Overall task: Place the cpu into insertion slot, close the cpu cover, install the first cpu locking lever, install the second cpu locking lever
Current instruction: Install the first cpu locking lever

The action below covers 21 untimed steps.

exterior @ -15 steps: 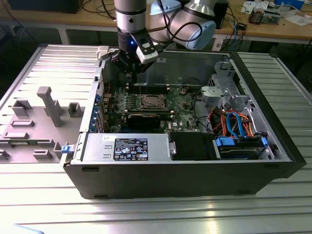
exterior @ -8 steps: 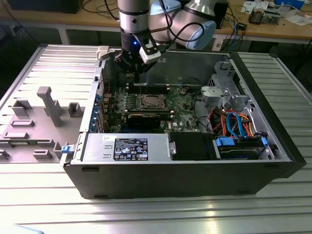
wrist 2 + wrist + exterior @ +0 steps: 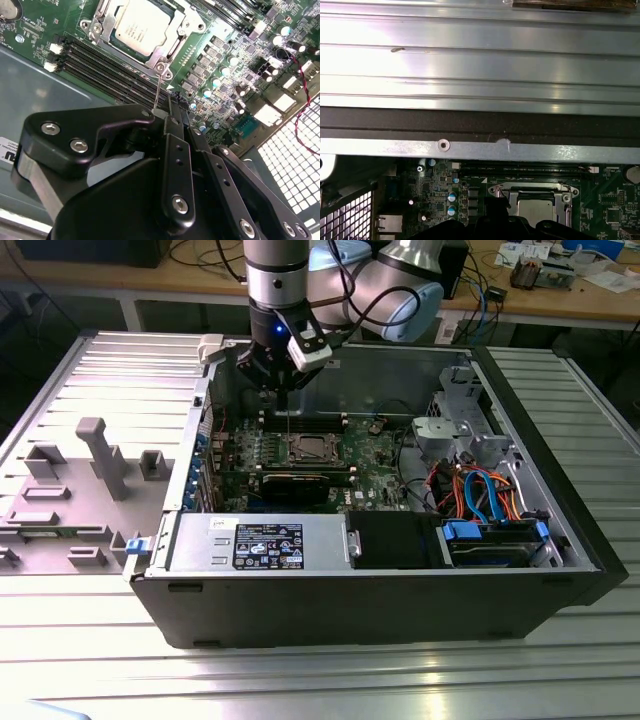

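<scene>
The cpu (image 3: 140, 25) lies flat in the insertion slot (image 3: 97, 25) on the green board, its silver top facing up. The cpu cover (image 3: 172, 47) is down around it as a metal frame. In the exterior view the cpu (image 3: 308, 449) sits mid-board inside the open case, and my gripper (image 3: 283, 380) hangs above and behind it. A thin wire locking lever (image 3: 158, 87) rises from the socket's corner to my gripper (image 3: 172, 107), whose black fingers are shut together at its upper end. The same lever (image 3: 288, 415) shows as a fine upright line. The first wrist view looks across the cover (image 3: 532, 189) and the cpu (image 3: 536, 212).
Black memory slots (image 3: 100, 65) run beside the socket. A card (image 3: 305, 483), the power supply (image 3: 260, 543), blue drive bays (image 3: 495, 540) and coloured cables (image 3: 480, 490) crowd the case. The case wall (image 3: 480, 122) stands close behind. A grey fixture (image 3: 100, 455) sits on the exterior view's left.
</scene>
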Each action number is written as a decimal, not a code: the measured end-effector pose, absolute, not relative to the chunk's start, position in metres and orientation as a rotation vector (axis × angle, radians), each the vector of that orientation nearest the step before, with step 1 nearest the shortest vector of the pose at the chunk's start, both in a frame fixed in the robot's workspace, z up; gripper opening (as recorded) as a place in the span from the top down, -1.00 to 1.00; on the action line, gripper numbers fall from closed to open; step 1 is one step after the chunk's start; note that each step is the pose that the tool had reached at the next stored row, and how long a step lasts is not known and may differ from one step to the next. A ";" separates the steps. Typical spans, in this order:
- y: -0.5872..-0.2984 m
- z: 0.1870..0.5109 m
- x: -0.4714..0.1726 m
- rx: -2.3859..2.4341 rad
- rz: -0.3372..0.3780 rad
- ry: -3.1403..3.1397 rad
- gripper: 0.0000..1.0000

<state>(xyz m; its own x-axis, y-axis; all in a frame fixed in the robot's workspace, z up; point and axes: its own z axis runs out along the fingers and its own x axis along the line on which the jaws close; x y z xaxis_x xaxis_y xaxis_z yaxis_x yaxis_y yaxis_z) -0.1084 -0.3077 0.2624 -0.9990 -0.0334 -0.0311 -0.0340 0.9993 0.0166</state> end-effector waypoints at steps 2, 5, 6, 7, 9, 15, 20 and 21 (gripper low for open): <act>-0.308 0.262 -0.108 -0.052 0.027 3.110 0.79; -0.308 0.262 -0.108 -0.052 0.027 3.110 0.79; -0.308 0.262 -0.107 -0.053 0.026 3.110 0.79; -0.308 0.262 -0.107 -0.052 0.026 3.110 0.79; -0.308 0.262 -0.106 -0.053 0.024 3.110 0.79; -0.307 0.260 -0.097 -0.053 0.003 3.111 0.79; -0.302 0.241 -0.077 0.017 0.003 3.111 0.79; -0.301 0.241 -0.077 0.014 0.002 3.111 0.79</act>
<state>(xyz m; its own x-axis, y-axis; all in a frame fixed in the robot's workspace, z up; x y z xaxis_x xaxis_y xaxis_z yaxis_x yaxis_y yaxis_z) -0.0771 -0.3014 0.2407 -0.9995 0.0088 -0.0310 0.0087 1.0000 0.0016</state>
